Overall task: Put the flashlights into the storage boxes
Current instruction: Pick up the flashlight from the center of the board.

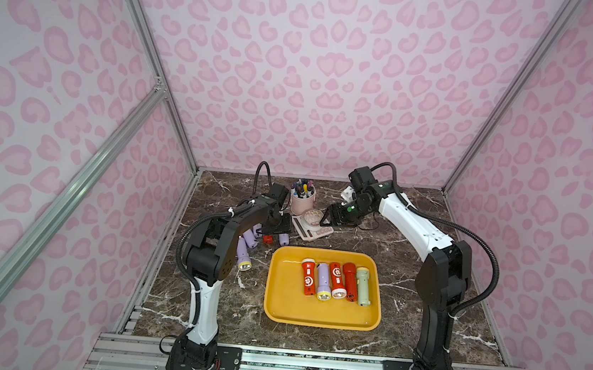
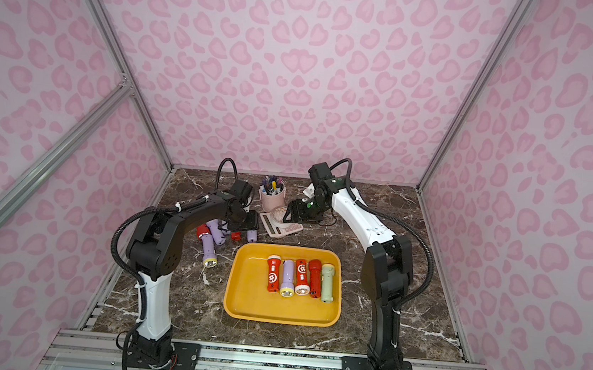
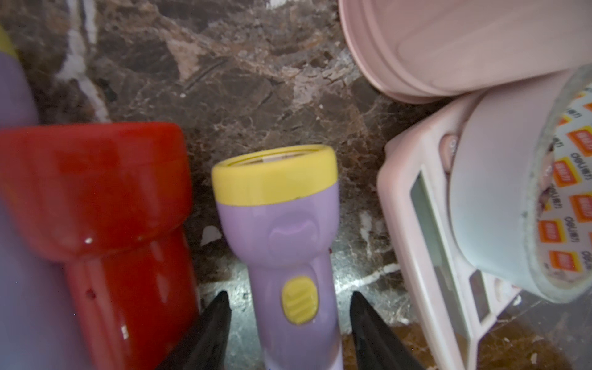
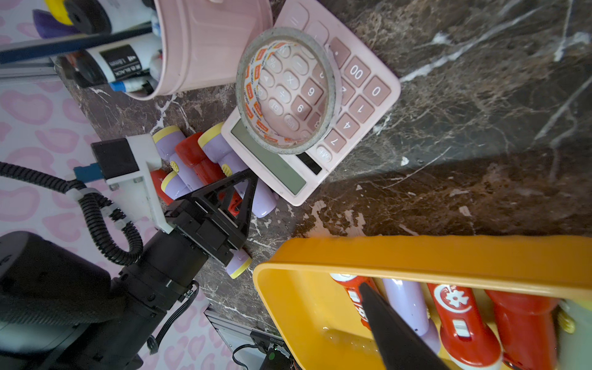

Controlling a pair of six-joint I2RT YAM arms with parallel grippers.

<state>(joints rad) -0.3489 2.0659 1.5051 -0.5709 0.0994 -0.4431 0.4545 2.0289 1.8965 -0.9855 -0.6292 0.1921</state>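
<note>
**Left wrist view**
- My left tool (image 3: 290, 293): two black fingers (image 3: 214, 330) sit astride the barrel of a lilac flashlight (image 3: 282, 230). A sliver of worktop (image 3: 224, 80) shows on each side, so the tool is parted, not clamped. The finger roots are cut off by the frame.
- Red flashlight (image 3: 96, 198): lies just outside one finger, blurred, with its tail out of frame. Beyond it is a second lilac flashlight (image 3: 12, 96), mostly cropped.
- Outside the other finger: a pink calculator (image 3: 416, 230) carries a tape roll (image 3: 499, 192), both cropped. Ahead of them is a pink pen cup (image 3: 448, 48), only part of its wall showing.

**Top views**
- Loose flashlights (image 2: 209, 246): they lie on the worktop around my left tool, largely covered by my left arm in both top views. I am unsure of the count.
- Yellow-orange tray (image 1: 278, 302): sits back from both tools, toward my bases. It holds a row of five flashlights (image 1: 337, 280), three red, one lilac and one pale green, side by side.
- My right tool (image 1: 327, 219): hangs at the calculator by the tape roll. Whether it touches anything is too small to judge.

**Right wrist view**
- One black finger (image 4: 394, 323) is in frame and its partner is unseen. Nothing is on it, and the tool is parted, not clenched.
</note>
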